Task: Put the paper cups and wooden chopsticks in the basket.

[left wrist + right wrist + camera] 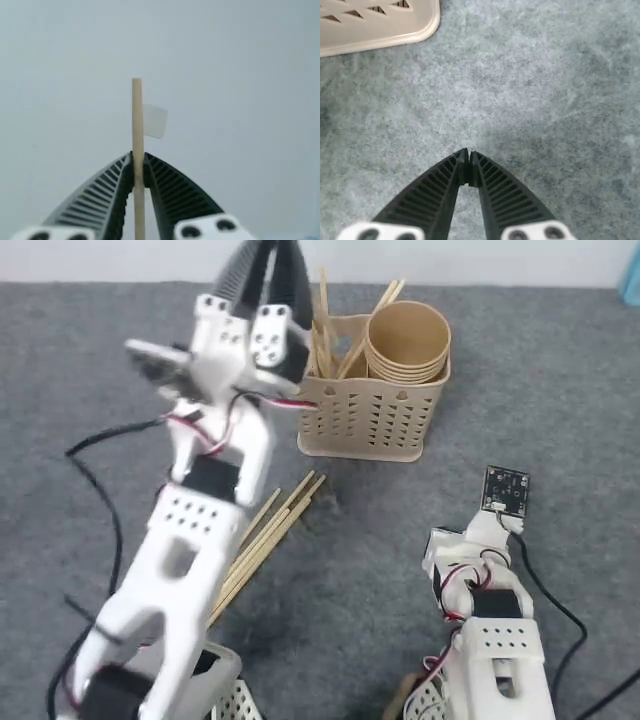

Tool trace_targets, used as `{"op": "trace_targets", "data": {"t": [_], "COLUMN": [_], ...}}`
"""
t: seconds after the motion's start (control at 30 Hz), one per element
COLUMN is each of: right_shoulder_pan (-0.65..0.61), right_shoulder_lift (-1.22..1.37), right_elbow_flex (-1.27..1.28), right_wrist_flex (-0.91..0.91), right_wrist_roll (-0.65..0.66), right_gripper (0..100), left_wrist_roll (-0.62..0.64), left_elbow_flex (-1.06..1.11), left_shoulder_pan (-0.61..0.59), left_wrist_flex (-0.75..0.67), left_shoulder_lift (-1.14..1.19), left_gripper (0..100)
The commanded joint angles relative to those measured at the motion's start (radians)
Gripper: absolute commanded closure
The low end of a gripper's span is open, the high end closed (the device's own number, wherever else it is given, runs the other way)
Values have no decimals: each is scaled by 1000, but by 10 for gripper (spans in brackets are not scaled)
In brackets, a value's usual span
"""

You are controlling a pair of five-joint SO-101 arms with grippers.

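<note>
My left gripper (138,157) is shut on a wooden chopstick (136,115) that stands straight up between its fingers against a pale wall. From above, this gripper (272,252) is raised beside the left rim of the beige basket (375,415). A stack of paper cups (407,340) sits in the basket's right half, and several chopsticks (325,335) lean in its left half. More chopsticks (270,530) lie on the grey carpet by the left arm. My right gripper (468,152) is shut on nothing, pointing down at the carpet in front of the basket's corner (380,25).
The right arm (480,580) stands low at the front right, with open carpet (560,420) around it. Black cables (100,450) trail across the carpet at the left. White arm bases sit at the front edge.
</note>
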Motion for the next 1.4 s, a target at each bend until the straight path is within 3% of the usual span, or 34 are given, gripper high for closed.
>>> {"op": "trace_targets", "data": {"t": [0.0, 0.33, 0.5, 0.7, 0.9, 1.13, 1.37], "right_shoulder_pan": [13, 10, 12, 12, 10, 10, 4], "right_shoulder_lift": [-25, -25, -25, -25, -25, -25, -24], "right_elbow_flex": [-11, -14, -14, -11, -11, -11, -11], "right_wrist_flex": [-25, -25, -25, -25, -25, -25, -16], "right_wrist_roll": [21, 21, 21, 21, 21, 21, 14], "right_gripper": [990, 990, 990, 990, 990, 990, 990], "left_wrist_roll": [-15, -17, -17, -9, -8, -12, -9], "left_elbow_flex": [47, 306, 340, 323, 232, 157, 265], "left_shoulder_pan": [12, 9, 11, -18, -143, -359, -597], "left_wrist_flex": [-140, -368, -376, -325, 75, 738, 1017], "left_shoulder_lift": [37, 187, 270, 273, 9, -411, -632], "left_gripper": [988, 988, 976, 746, 784, 909, 966]}}
